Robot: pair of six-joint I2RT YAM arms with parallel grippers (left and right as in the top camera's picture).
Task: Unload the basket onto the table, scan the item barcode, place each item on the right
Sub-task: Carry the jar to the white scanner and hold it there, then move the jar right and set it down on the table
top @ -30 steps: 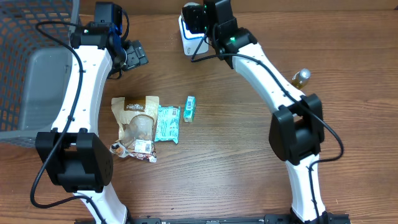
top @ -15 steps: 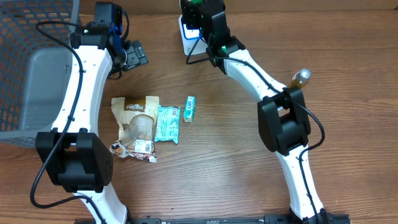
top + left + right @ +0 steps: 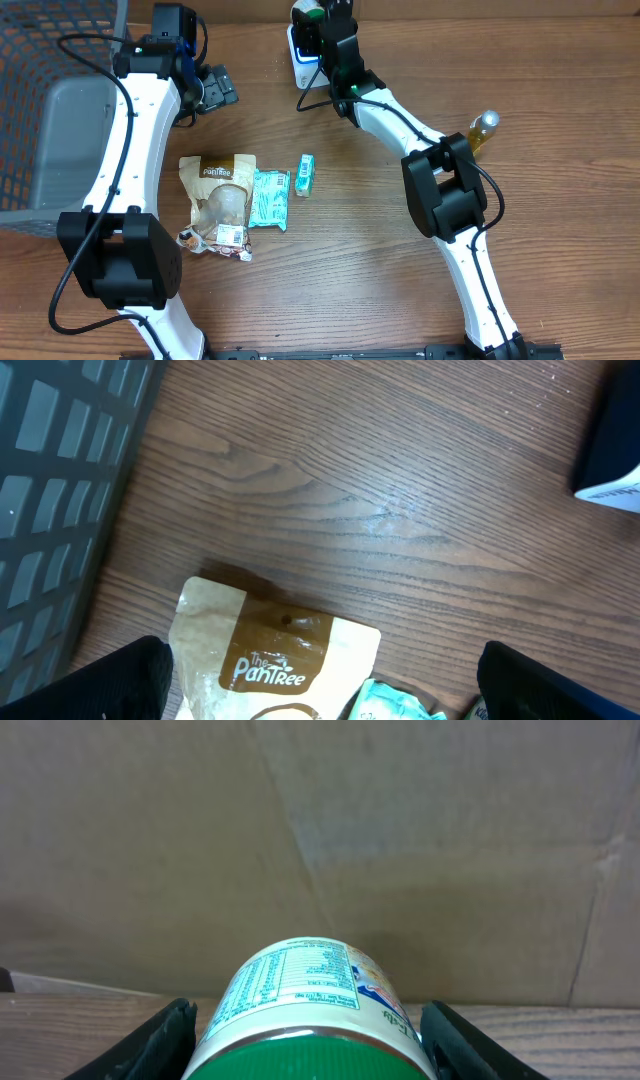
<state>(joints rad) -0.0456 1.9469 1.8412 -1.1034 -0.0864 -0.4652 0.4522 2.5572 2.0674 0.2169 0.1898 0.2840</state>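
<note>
Jar (image 3: pixel 314 12) at the white scanner (image 3: pixel 300 68), gripped in my right gripper (image 3: pixel 325 30).
Overhead, my left gripper (image 3: pixel 215 90) hung apart from it. At my left wrist, its jaws stood wide and empty above the Pantree pouch (image 3: pixel 270 660). At my right wrist, both fingers (image 3: pixel 165 1035) clamped the green-lidded jar, label up.

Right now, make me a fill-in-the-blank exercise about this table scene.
The right end effector grips a jar whose lid is ___. The brown pouch is printed The ___. The left end effector holds nothing and is ___. The wire basket is on the robot's ___ side.
Missing: green; PanTree; open; left.
</note>
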